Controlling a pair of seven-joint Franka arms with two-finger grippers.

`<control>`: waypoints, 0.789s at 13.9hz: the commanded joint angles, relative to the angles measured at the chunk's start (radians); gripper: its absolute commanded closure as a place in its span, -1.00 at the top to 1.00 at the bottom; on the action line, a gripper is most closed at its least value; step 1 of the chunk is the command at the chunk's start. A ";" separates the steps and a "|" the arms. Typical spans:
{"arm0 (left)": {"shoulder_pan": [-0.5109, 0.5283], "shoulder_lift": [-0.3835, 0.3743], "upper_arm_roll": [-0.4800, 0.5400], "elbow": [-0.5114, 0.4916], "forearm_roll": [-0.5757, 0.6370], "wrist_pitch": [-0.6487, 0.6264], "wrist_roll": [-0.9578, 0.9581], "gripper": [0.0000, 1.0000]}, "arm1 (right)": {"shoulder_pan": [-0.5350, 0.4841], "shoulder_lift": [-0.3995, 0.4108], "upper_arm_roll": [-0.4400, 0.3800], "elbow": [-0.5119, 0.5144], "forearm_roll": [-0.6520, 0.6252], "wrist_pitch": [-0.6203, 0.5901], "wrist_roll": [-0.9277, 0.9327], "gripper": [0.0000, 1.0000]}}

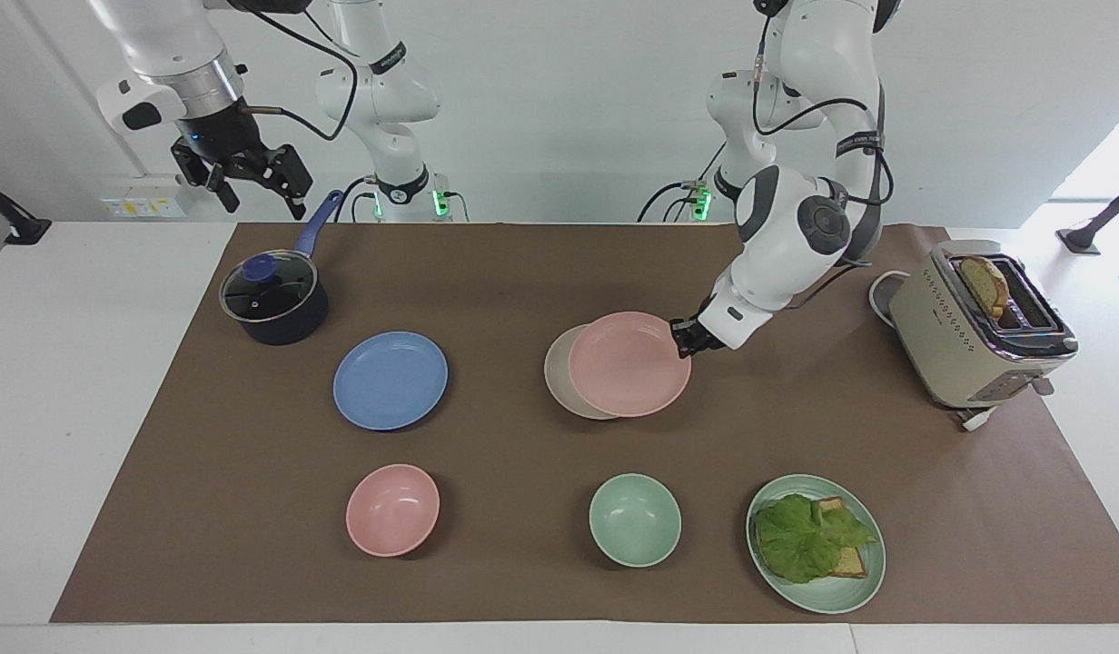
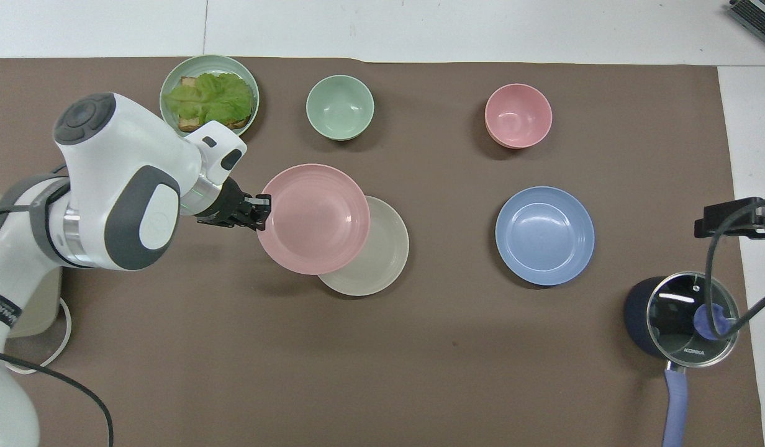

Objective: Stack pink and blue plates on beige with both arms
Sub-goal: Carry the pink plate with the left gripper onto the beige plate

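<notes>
My left gripper is shut on the rim of the pale pink plate. It holds the plate level, just over the beige plate. The pink plate covers most of the beige one and sits a little off toward the left arm's end. Whether the two plates touch I cannot tell. The blue plate lies flat on the brown mat toward the right arm's end. My right gripper hangs open and empty, high over the table, and the right arm waits.
A dark pot with a glass lid stands near the right arm. A beige toaster stands at the left arm's end. Farthest from the robots are a pink bowl, a green bowl and a green plate bearing lettuce and bread.
</notes>
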 commanded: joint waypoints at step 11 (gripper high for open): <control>-0.104 -0.010 0.016 -0.122 -0.022 0.150 -0.056 -1.00 | -0.024 -0.041 0.000 -0.064 0.004 0.029 -0.024 1.00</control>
